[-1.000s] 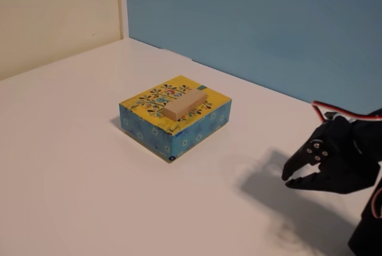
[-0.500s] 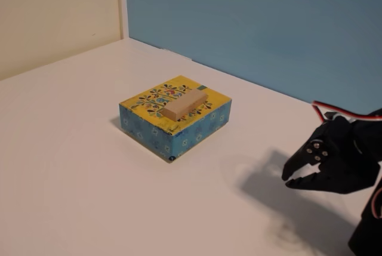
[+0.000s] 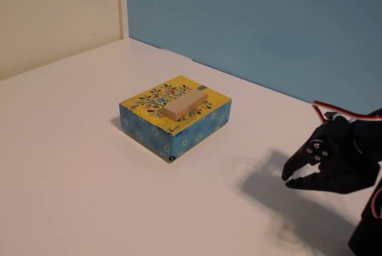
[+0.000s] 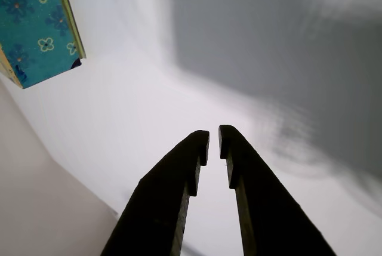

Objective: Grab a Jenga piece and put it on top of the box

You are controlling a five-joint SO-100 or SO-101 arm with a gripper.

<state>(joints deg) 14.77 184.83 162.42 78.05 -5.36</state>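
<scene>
The Jenga piece (image 3: 184, 105), a pale wooden block, lies flat on the yellow floral top of the box (image 3: 194, 132), which stands on the white table left of centre in the fixed view. My black gripper (image 3: 286, 180) hovers low over the table at the right, well apart from the box, its tips pointing towards the box. Its jaws are nearly together and hold nothing. In the wrist view the gripper (image 4: 213, 139) shows only a narrow slit between the fingers, and a blue flowered side of the box (image 4: 39, 23) is at the top left.
The white table (image 3: 89, 166) meets a cream wall (image 3: 54, 11) at the back left and a blue wall (image 3: 256, 23) at the back right. Red and white wires (image 3: 325, 110) run along the arm at the right edge.
</scene>
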